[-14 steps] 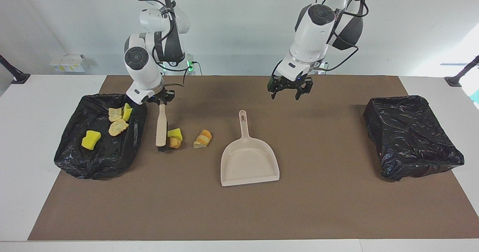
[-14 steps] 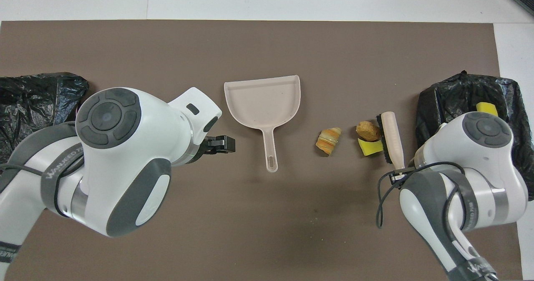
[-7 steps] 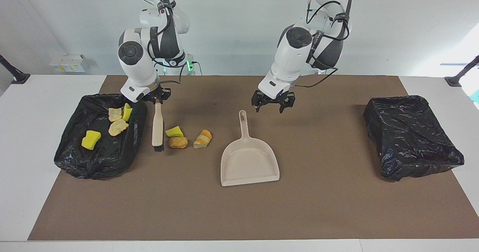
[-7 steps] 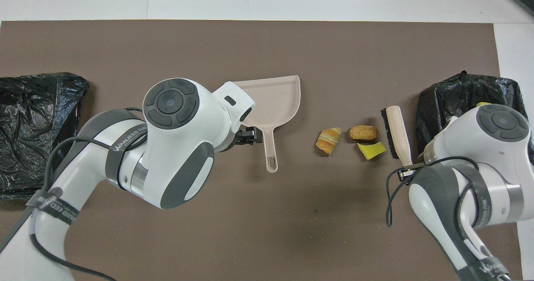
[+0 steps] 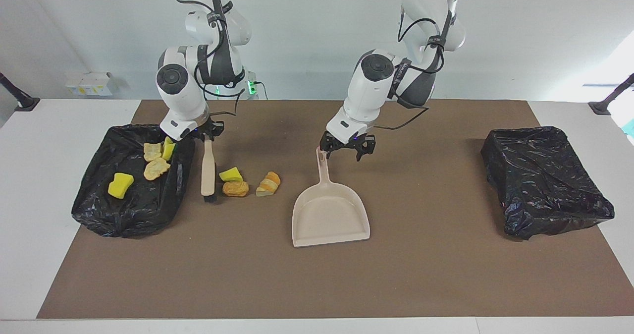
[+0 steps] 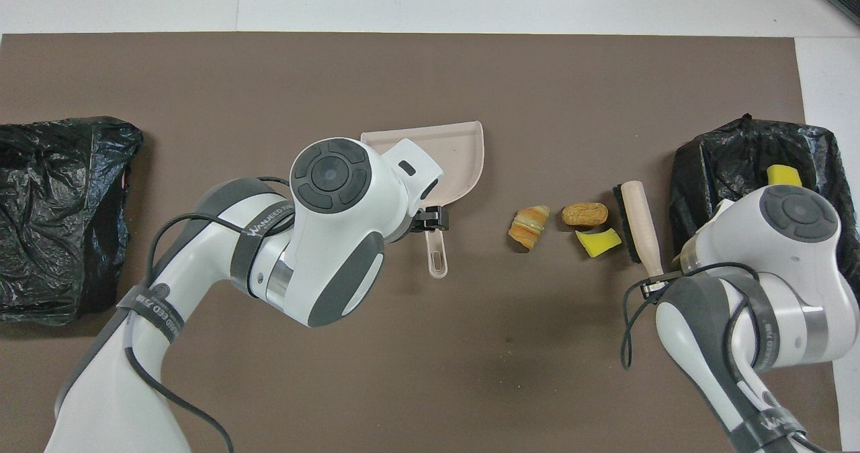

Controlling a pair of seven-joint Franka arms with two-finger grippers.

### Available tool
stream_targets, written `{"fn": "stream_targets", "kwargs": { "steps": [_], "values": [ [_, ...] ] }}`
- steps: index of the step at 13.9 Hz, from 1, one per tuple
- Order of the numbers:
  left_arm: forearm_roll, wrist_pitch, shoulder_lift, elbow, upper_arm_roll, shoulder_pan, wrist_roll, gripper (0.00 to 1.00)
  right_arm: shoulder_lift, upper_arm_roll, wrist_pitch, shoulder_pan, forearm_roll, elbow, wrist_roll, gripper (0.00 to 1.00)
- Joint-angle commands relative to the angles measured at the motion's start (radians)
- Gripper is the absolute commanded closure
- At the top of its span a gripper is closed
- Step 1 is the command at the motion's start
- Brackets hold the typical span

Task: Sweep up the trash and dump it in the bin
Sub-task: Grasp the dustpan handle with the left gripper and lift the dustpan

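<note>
With your right gripper (image 5: 208, 135) clamped on the beige wooden brush (image 5: 207, 168) beside three loose scraps (image 5: 247, 182), bring your wide-open left gripper (image 5: 343, 149) onto the beige plastic dustpan's (image 5: 329, 215) handle.

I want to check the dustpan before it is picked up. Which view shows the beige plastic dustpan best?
The facing view: the whole beige plastic dustpan shows, flat on the brown mat, with the open left gripper over its handle end. In the overhead view, the left arm covers part of its tray and handle.

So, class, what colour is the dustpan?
Pale beige-pink dustpan, plain, no pattern; clearest in the facing view.
</note>
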Motion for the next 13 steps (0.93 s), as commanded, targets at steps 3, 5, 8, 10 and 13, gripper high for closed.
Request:
{"fn": "stream_targets", "kwargs": {
  "steps": [3, 5, 8, 10, 13],
  "values": [
    [-0.008, 0.046, 0.043, 0.012, 0.018, -0.049, -0.010, 0.00, -0.015, 0.011, 0.026, -0.015, -0.009, -0.014, -0.036, 1.00],
    [-0.006, 0.071, 0.088, 0.015, 0.018, -0.068, -0.016, 0.00, 0.006, 0.011, 0.027, -0.018, -0.009, -0.018, -0.033, 1.00],
    [-0.006, 0.078, 0.092, 0.011, 0.018, -0.076, -0.015, 0.00, 0.006, 0.011, 0.027, -0.016, -0.009, -0.020, -0.034, 1.00],
    [-0.005, 0.079, 0.097, 0.012, 0.018, -0.079, -0.016, 0.00, 0.006, 0.011, 0.027, -0.016, -0.009, -0.020, -0.033, 1.00],
    [0.001, 0.076, 0.120, 0.023, 0.018, -0.098, -0.016, 0.08, 0.006, 0.011, 0.027, -0.015, -0.009, -0.020, -0.033, 1.00]
  ]
}}
